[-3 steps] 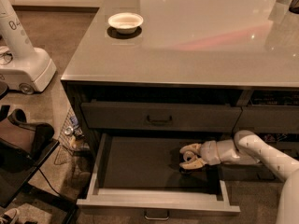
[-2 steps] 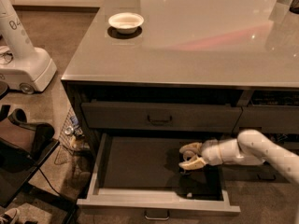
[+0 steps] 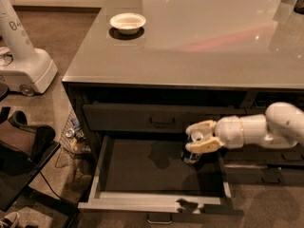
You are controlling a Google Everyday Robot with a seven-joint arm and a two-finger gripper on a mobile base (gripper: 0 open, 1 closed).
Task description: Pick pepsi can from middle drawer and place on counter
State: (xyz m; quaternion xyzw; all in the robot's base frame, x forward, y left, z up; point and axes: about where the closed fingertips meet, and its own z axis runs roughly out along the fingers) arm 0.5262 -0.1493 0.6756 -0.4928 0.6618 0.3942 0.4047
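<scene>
The middle drawer (image 3: 142, 201) stands pulled open below the counter (image 3: 199, 51), showing its dark flat interior and pale rims, with a small metal bar handle (image 3: 159, 218) on its front. The white arm reaches in from the right, and the gripper (image 3: 190, 138) sits over the drawer's right rear part, its tan fingers (image 3: 203, 126) pinching the pepsi can (image 3: 191, 154) near its silver top. The can is upright; I cannot tell whether its base touches the drawer floor. Above, the dark-fronted drawer (image 3: 128, 118) is closed. A white bowl (image 3: 127, 22) rests on the counter's far left part, well apart from the gripper.
</scene>
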